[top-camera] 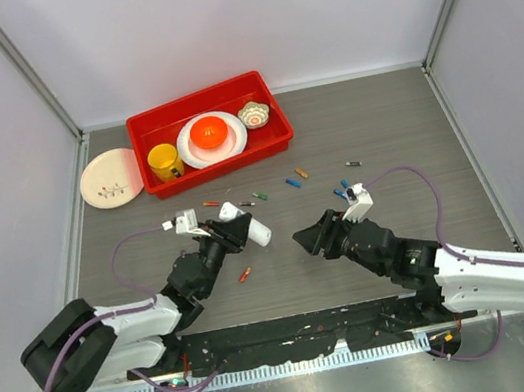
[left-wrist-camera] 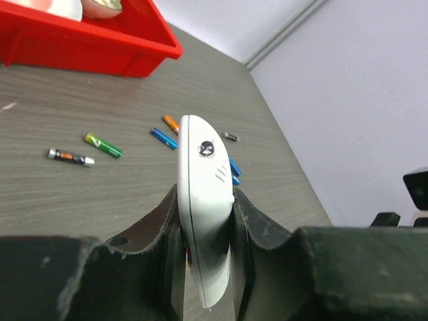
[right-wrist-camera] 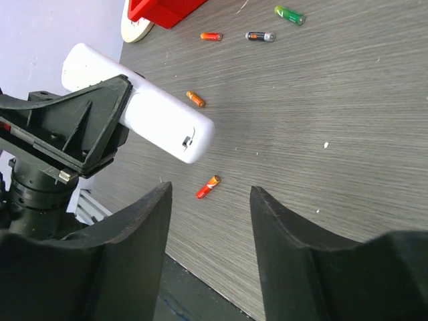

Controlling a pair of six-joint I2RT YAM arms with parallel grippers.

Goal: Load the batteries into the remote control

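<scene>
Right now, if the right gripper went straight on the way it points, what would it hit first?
Probably the free end of the remote control, held by the left gripper; depth is unclear, so the right gripper might instead reach the table near a red-orange battery.

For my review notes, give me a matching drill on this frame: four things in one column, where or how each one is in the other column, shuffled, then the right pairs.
Column one:
1. remote control
2. yellow mug
3. cream plate
4. right end effector

Column two:
A. on the table, left of the red tray
B. open, holding nothing
C. clamped in the left end effector
D. inside the red tray

Pairs: 1-C, 2-D, 3-A, 4-B.
</scene>
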